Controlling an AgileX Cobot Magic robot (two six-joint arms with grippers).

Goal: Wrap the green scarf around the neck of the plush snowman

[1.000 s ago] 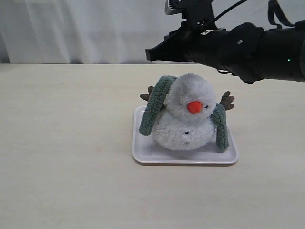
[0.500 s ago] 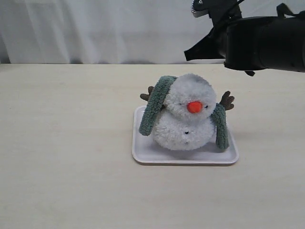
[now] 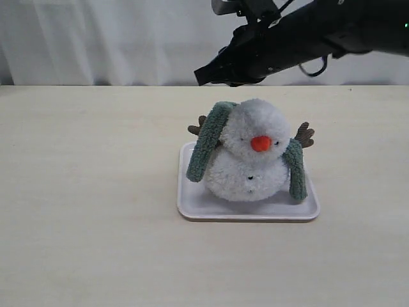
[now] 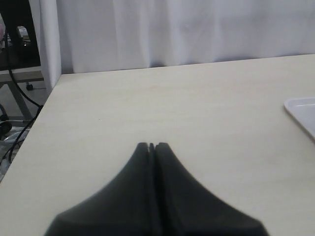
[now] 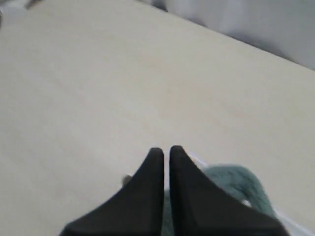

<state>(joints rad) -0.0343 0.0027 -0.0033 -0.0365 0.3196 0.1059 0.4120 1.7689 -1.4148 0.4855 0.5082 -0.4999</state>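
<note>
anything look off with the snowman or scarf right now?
Yes: the green scarf is draped, not wrapped. On the exterior view's left it rides up beside the head of the plush snowman, above the neck crease, and both ends hang loose at the sides, uncrossed in front. Nothing looks spilled or damaged.

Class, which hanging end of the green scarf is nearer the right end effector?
The scarf end on the exterior view's left, rising beside the snowman's head; the other end hangs lower.
</note>
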